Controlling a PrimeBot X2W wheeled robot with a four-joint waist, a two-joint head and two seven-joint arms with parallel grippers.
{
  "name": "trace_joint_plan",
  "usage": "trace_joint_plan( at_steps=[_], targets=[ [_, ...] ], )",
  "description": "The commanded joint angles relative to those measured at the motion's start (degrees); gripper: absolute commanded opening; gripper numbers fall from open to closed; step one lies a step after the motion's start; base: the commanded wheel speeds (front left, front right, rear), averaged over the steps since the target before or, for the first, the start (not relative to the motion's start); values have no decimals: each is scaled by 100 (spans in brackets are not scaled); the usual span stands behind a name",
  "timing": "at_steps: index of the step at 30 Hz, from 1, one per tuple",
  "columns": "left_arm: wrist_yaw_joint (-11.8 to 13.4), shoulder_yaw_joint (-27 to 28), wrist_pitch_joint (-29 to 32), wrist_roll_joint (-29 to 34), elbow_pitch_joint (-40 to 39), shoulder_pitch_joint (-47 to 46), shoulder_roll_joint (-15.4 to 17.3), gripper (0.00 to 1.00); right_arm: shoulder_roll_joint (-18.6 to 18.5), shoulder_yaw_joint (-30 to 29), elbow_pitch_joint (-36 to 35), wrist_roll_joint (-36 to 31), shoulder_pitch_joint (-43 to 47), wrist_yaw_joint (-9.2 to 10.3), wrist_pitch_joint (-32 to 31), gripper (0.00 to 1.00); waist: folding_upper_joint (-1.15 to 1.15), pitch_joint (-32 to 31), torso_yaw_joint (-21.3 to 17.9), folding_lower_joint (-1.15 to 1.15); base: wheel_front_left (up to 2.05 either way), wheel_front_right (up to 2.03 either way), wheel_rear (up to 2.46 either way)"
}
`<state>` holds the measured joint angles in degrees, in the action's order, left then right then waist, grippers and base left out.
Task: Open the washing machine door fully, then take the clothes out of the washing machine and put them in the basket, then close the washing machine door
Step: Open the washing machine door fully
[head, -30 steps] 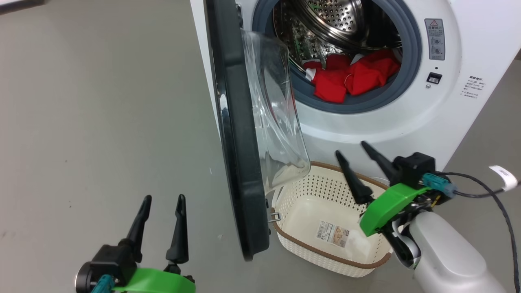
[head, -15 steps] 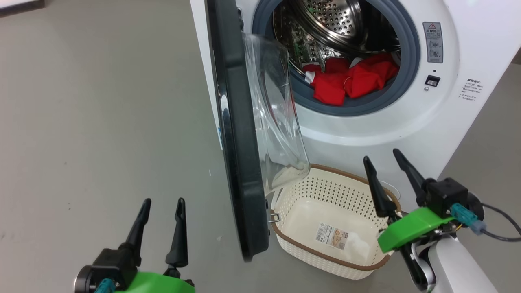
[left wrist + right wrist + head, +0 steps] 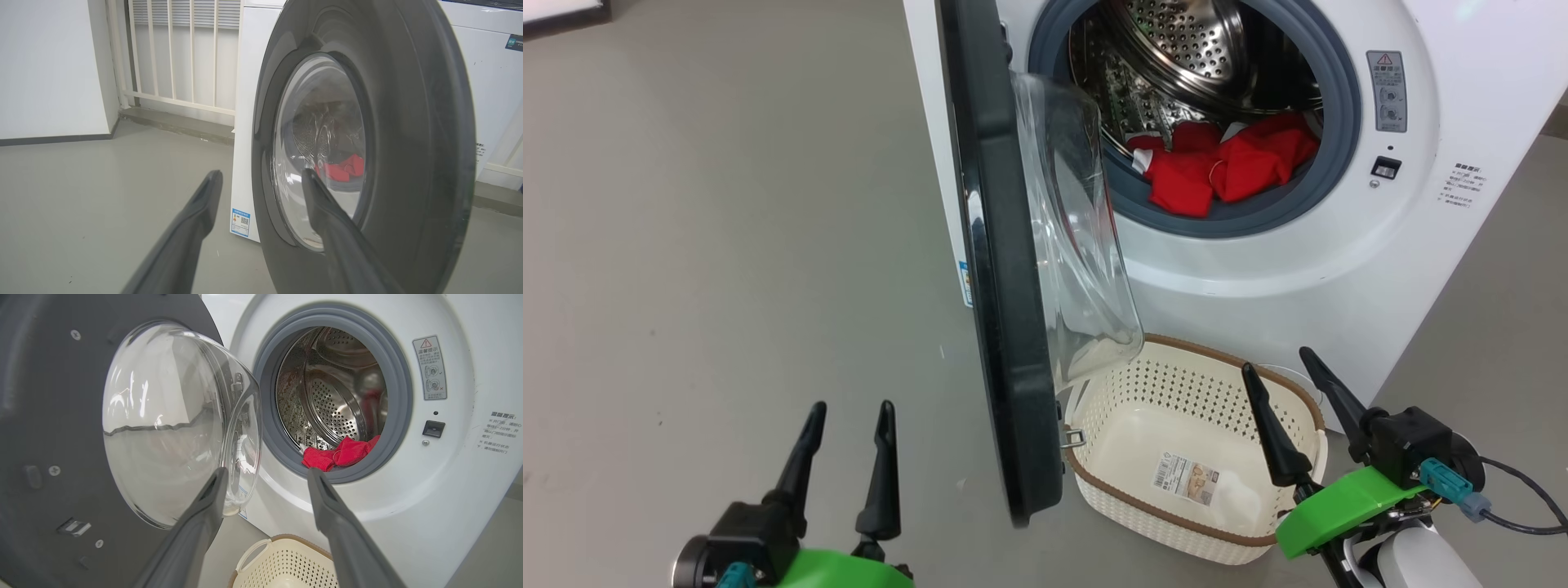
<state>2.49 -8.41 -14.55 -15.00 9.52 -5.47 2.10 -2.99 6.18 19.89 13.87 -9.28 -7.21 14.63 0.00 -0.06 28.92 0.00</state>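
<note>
Sitting low in the frame, the left gripper [image 3: 852, 406] and the right gripper [image 3: 1276, 361] both have their fingers spread apart and hold nothing. The basket [image 3: 1168, 384] stands on the smooth grey floor [image 3: 727, 245] at the lower middle. Inside it is a paper label [image 3: 1191, 476], too small to read. The washing machine door [image 3: 1005, 327] stands open just beside the basket. Further back, the red clothes [image 3: 1217, 167] lie in the washing machine [image 3: 1258, 269] at the top. On its front is a grey sticker [image 3: 1388, 91] with a red warning triangle. Far off are a white wall [image 3: 49, 69] and white bars [image 3: 184, 53].

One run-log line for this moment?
washing machine door: open | clothes: in drum | basket: no clothes | left gripper: open, empty | right gripper: open, empty, near basket
</note>
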Motion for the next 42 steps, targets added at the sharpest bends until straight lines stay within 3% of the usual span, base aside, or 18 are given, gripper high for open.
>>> trace_joint_plan(
  at_steps=[1, 7, 8, 10, 11, 19, 28, 36, 42],
  targets=[
    [15, 185, -45, 60, -164, -29, 77, 100, 11, 136, -171, -28, -59, -28, 37, 100, 0, -1, -1, 0, 0, 0, 0],
    [-49, 157, -45, 87, -51, -16, 78, 97, 11, 265, -157, 163, -4, -28, 37, 100, 0, 0, -3, 0, 0, 0, 0],
    [-59, 159, -45, 86, -36, -21, 78, 74, 11, 287, -149, 177, -9, -28, 37, 100, 0, 1, -3, 0, 0, 0, 0],
    [-77, 166, -45, 81, -10, -31, 78, 40, 11, 307, -133, 192, -22, -28, 37, 100, 0, 5, -2, 0, 0, 0, 0],
    [-83, 169, -45, 80, 3, -37, 78, 0, 11, 310, -131, 196, -30, -28, 37, 100, 0, 8, -1, 0, 0, 0, 0],
    [-60, 205, -45, 214, -224, -143, 96, 0, 11, 326, -118, 256, -55, -28, 37, 100, 0, -2, -4, 0, 0, 0, 0],
    [-62, 121, -41, 555, -1341, -643, 173, 0, 11, 305, -117, 268, -76, -28, 37, 100, 0, -1, -21, 0, 0, 0, 0],
    [-189, -291, 226, 633, -2166, -916, 181, 0, 11, 373, -126, 290, -116, -28, 37, 100, 0, 10, -133, 0, 0, 0, 0],
    [-353, -806, 422, 503, -2302, -1044, 138, 0, 11, 366, -157, 283, -131, -28, 37, 100, 0, 51, -216, 0, 0, 0, 0]
  ],
)
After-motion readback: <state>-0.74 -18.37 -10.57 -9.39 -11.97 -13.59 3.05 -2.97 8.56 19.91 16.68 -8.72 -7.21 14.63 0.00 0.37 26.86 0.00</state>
